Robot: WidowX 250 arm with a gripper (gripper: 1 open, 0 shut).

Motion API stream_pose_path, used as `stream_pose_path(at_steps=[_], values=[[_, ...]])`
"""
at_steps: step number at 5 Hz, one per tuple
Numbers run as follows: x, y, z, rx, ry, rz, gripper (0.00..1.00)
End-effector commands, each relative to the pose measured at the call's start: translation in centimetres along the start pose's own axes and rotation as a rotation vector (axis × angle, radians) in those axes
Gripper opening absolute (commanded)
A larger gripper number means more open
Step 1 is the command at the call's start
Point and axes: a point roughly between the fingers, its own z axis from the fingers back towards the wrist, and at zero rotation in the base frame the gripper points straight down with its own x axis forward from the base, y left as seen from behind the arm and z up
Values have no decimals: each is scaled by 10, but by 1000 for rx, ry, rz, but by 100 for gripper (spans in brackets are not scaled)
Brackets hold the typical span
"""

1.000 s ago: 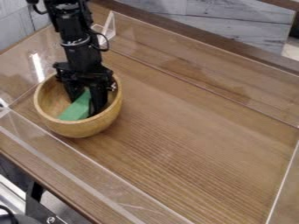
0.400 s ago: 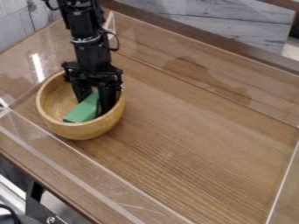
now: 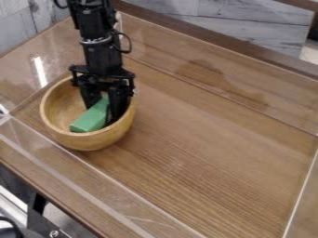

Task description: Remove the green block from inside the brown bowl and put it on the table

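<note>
The brown bowl (image 3: 56, 127) sits on the table (image 3: 211, 139) at the left. Inside it, tilted against the right wall, is the green block (image 3: 88, 118). My gripper (image 3: 110, 103) points down into the bowl's right side, its black fingers shut on the upper end of the green block. The block's top end is hidden behind the fingers. The arm rises from the gripper toward the top of the picture.
Low clear plastic walls (image 3: 74, 191) edge the table on the left, front and back. A wide stretch of bare wood lies to the right of the bowl. A grey marbled wall (image 3: 236, 23) stands behind the table.
The gripper has shifted slightly to the right within the bowl with the green block in its fingers. The bowl has slid a little to the right too.
</note>
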Motion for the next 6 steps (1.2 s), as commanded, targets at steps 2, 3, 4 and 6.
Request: stream_pose_path(at_steps=[2, 3, 4, 6], values=[[10, -12, 27, 17, -75, -23, 0], [10, -16, 27, 11, -67, -27, 0], [10, -21, 27, 5, -61, -33, 0], [10, -32, 29, -9, -48, -48, 0]])
